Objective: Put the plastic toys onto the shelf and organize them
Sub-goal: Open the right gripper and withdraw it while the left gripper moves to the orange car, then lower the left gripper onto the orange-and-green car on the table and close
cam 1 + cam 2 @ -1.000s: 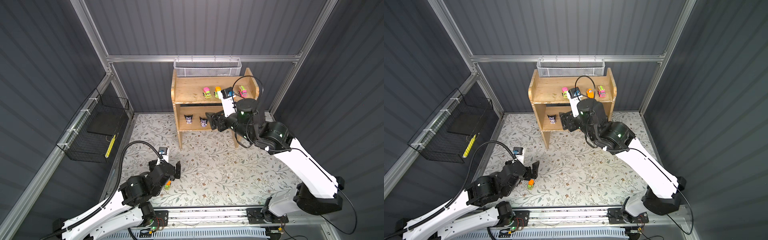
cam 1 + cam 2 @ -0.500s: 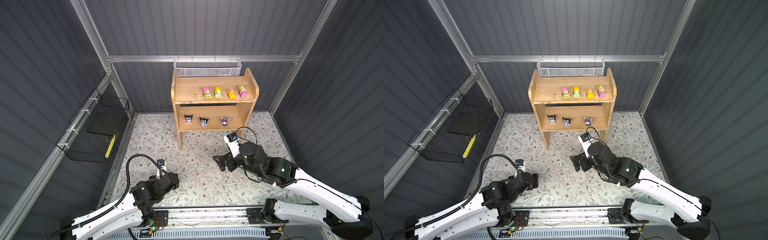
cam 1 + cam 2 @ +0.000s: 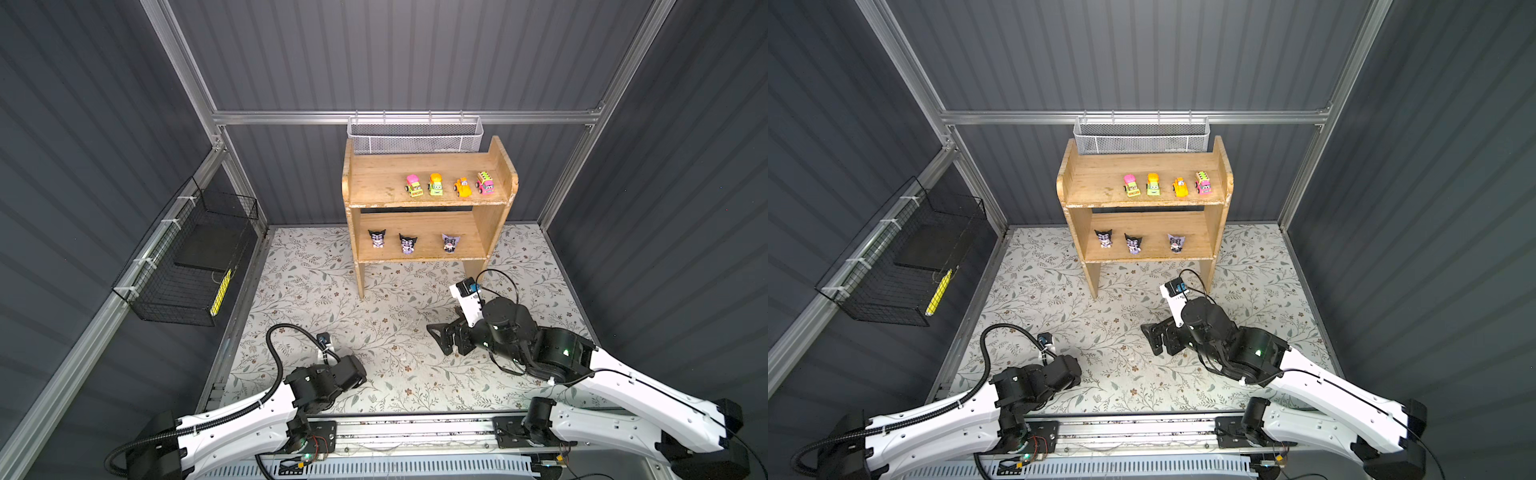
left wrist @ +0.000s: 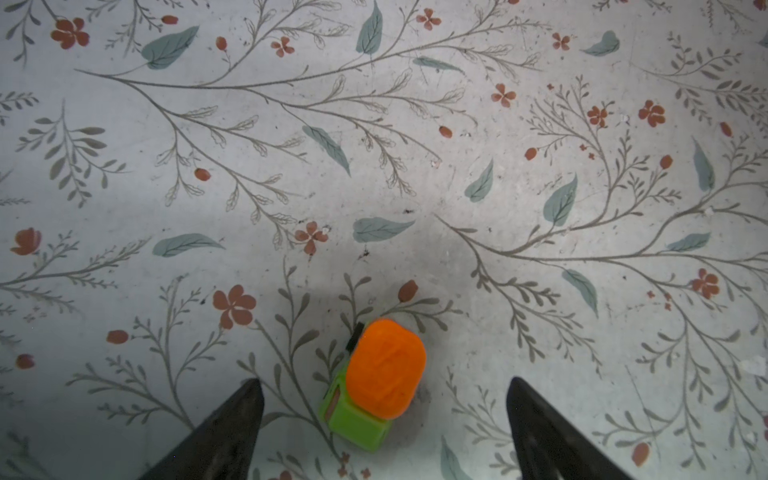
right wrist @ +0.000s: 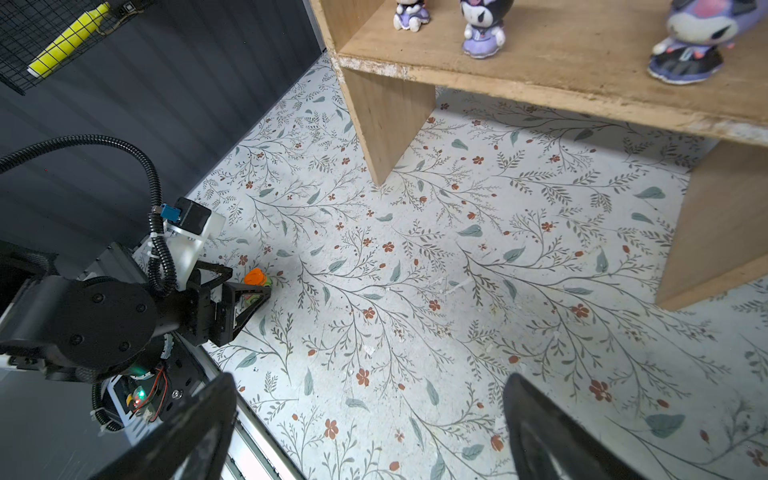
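Observation:
The wooden shelf [image 3: 374, 183] [image 3: 1092, 183] stands at the back in both top views. Several neon toy cars [image 3: 435, 185] line its top tier and three black-and-lilac figurines [image 3: 408, 243] stand on the lower tier. One orange-and-green car [image 4: 384, 365] [image 5: 255, 277] sits on the floral floor, between the fingers of my open left gripper [image 4: 383, 381] [image 5: 249, 291] without touching either. In both top views the left wrist hides this car. My right gripper [image 3: 440, 340] [image 3: 1152, 338] [image 5: 369, 378] hangs open and empty over the floor in front of the shelf.
A white mesh basket [image 3: 415, 135] hangs behind the shelf top. On the left wall a black wire basket [image 3: 195, 266] holds a yellow object [image 3: 220, 286]. The arms' rail [image 3: 415, 428] runs along the front edge. The shelf's legs [image 5: 386, 124] stand on the floor.
My right arm has pulled back from the lower tier and lowered, still well above the floor, leaving a third figurine there. My left gripper has lowered over the orange-and-green car and narrowed slightly.

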Robot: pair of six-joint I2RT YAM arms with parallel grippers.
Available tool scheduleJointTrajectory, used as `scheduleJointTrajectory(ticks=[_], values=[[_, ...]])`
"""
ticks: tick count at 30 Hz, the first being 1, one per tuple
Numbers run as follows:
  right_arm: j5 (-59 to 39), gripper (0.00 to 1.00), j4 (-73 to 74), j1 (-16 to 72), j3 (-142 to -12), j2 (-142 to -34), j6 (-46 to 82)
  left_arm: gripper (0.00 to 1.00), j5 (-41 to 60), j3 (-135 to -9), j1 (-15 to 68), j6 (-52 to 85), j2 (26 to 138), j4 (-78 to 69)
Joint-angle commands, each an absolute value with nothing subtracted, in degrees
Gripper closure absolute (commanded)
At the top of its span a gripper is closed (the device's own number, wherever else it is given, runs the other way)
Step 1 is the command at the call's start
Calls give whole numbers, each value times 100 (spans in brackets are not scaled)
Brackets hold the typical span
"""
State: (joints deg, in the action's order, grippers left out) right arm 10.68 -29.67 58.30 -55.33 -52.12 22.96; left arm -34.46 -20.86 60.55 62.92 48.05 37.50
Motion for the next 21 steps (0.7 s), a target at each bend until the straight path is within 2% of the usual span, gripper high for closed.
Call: scheduleJointTrajectory(ticks=[1,13,16,21], values=[[1035,1,-2774,5844,-5415,-5168,2268,8,-3427,-2094,6060,6418,5058,3405],[1114,1,-2922,5844,-5329,-4993,2310,10,-3147,-2276,6123,6196,6153,2303],[1125,1,-2920,5840,-5309,-4983,2303,10,-3299,-2422,6299,6299,6245,2544],[1110,1,-2896,5844,-5317,-5018,2287,10,-3997,-2399,6807,7215,5940,3450]])
